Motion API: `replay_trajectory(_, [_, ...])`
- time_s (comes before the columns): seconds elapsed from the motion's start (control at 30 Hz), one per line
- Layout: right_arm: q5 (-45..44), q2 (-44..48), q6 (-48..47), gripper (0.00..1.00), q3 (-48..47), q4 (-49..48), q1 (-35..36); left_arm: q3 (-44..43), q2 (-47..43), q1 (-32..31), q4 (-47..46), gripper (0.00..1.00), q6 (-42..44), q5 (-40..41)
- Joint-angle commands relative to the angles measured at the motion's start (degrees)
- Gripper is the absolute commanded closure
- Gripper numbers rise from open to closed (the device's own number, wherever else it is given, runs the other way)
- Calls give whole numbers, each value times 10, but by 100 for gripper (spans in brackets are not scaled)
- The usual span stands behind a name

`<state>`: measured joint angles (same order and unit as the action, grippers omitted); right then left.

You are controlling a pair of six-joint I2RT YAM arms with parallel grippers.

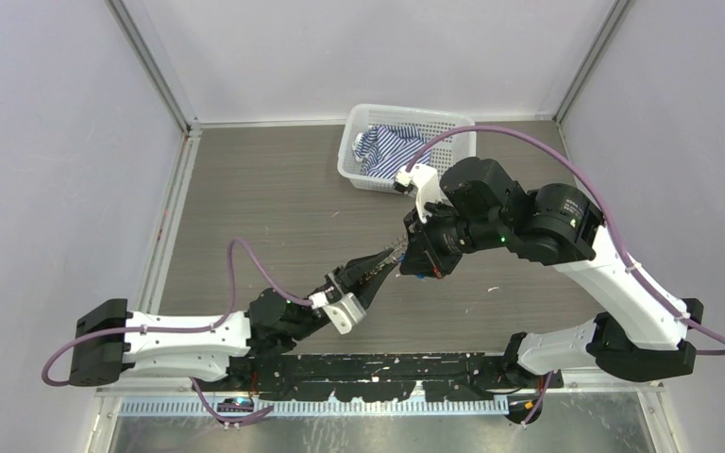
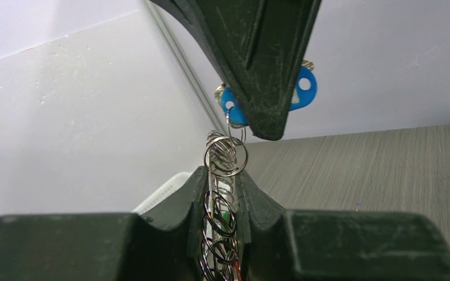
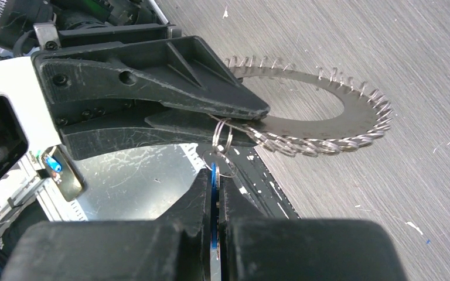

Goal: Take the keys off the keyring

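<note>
Keyring (image 1: 395, 252) is held aloft on the near side of the white basket (image 1: 351, 156), between the left gripper (image 1: 384, 260) and right gripper (image 1: 409, 253). From the left wrist, the left jaws are seen clamped on the keyring's edge, with the blue key (image 2: 302, 91) on its right-gripper side. From the right wrist, the right jaws are shown pressed on that key, which is joined to the keyring by a small split ring (image 3: 222, 136); no key is judged freed yet.
</note>
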<state>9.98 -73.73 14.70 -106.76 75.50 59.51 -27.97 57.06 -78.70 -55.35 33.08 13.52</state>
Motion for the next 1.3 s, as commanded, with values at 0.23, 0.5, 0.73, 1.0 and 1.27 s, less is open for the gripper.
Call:
replay_trajectory(0.23, [-27,2,-18,99,-15,-13,-1,-38,-34,-2,40,99,22,-50])
replay_trajectory(0.5, [-44,-1,-11,99,-18,-26,0,-43,-41,-2,57,100,34,-60])
replay_trajectory(0.73, [-38,5,-17,99,-29,-51,-1,-44,-40,-2,63,99,23,-61])
replay_trajectory(1.0, [-3,-16,-24,99,-41,-18,-1,-49,-48,-3,82,99,31,-57])
replay_trajectory(1.27, [32,-7,-11,99,-22,-15,0,-52,-56,-2,56,100,25,-9])
